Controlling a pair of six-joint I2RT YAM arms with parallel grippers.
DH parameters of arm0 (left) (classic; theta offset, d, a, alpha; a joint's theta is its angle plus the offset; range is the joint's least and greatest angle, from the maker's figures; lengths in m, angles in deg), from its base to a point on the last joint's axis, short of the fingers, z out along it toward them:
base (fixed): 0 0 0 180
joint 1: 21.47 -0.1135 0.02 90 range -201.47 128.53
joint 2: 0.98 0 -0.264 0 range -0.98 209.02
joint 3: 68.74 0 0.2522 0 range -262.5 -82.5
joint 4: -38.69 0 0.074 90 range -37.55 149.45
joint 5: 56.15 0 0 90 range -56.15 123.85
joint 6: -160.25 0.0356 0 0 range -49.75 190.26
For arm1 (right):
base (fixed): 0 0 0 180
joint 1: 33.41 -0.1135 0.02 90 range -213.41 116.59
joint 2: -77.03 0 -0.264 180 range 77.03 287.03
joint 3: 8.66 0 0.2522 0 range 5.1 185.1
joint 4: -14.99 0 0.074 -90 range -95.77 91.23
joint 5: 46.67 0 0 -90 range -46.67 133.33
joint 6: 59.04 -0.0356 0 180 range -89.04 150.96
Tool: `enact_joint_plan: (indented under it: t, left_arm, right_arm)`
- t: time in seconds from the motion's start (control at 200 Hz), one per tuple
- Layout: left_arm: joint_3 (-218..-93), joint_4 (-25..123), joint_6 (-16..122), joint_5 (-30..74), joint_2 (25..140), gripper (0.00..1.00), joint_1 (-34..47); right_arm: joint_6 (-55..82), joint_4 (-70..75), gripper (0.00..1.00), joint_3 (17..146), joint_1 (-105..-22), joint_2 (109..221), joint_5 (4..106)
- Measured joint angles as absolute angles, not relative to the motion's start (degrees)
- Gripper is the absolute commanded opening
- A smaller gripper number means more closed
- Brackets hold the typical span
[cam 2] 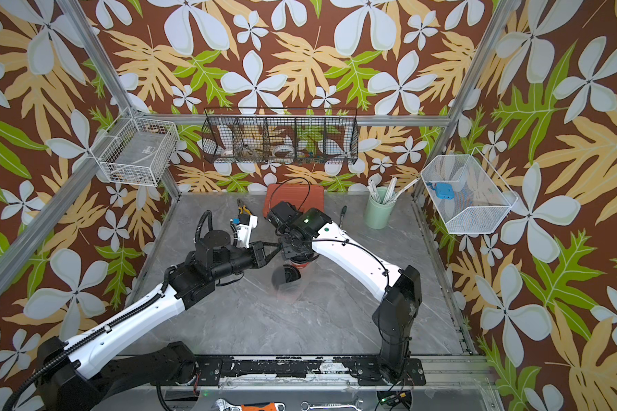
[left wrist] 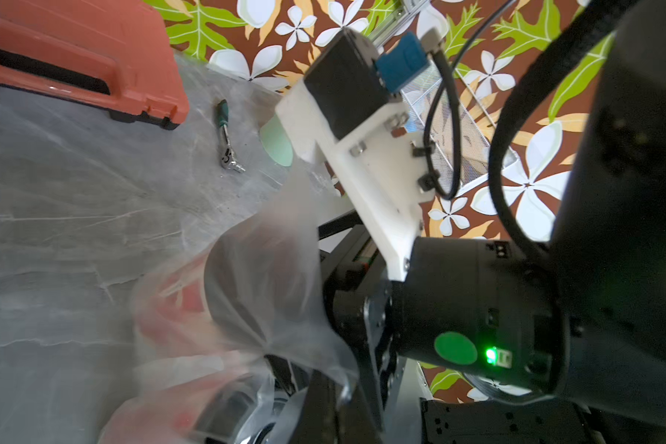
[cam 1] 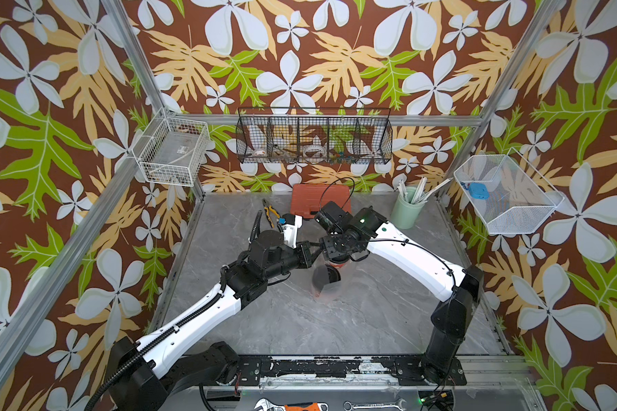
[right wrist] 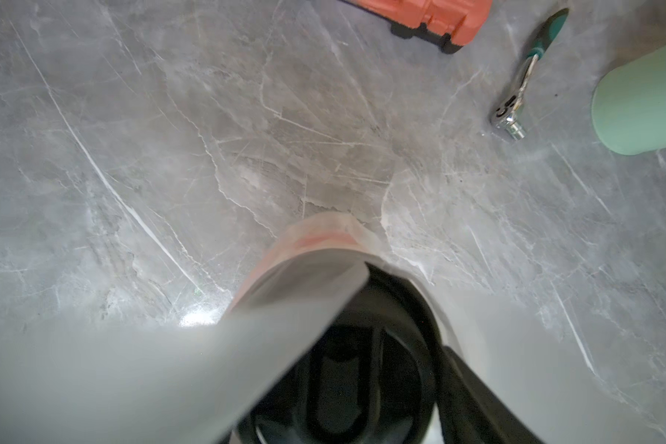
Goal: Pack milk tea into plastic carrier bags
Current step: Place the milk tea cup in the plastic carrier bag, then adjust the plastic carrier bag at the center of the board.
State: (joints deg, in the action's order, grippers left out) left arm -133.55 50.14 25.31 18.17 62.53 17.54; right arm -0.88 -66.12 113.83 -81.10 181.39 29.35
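Observation:
Two milk tea cups stand mid-table in both top views. One shows only a red rim (cam 1: 338, 265) under my right gripper (cam 1: 335, 257); its black lid (right wrist: 362, 365) is at the bottom middle of the right wrist view, with clear plastic carrier bag film (right wrist: 285, 326) across part of it and round its red side (right wrist: 312, 242). The other cup's black lid (cam 1: 326, 275) shows through a second clear bag (cam 1: 322, 295) just in front. My left gripper (cam 1: 317, 251) is shut on the first bag's edge (left wrist: 323, 346). One dark right finger (right wrist: 473, 384) shows beside the lid; the other finger is hidden by film.
A red tool case (cam 1: 321, 199) and pliers (cam 1: 269, 211) lie at the back. A pale green cup with straws (cam 1: 406, 210) stands back right, a ratchet (right wrist: 516, 107) lying near it. Wire baskets (cam 1: 314, 137) hang on the walls. Wrenches (cam 1: 289, 405) lie past the front edge.

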Motion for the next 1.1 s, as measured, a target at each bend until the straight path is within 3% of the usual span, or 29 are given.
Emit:
enact_joint_plan:
  t: [0.791, 0.896, 1.096]
  left_arm:
    - [-134.42, 46.21, 25.39, 18.37, 62.44, 0.0, 17.65]
    - [-133.76, 43.45, 25.55, 17.28, 62.27, 0.0, 17.65]
    - [-130.49, 58.12, 25.39, 23.31, 63.58, 0.0, 16.68]
  right_arm:
    - [0.04, -66.47, 0.73, 117.39, -79.92, 178.74, 32.21]
    - [-0.13, -65.99, 0.67, 116.58, -79.37, 176.47, 33.48]
    - [0.13, -63.19, 0.51, 114.11, -79.39, 173.17, 40.32]
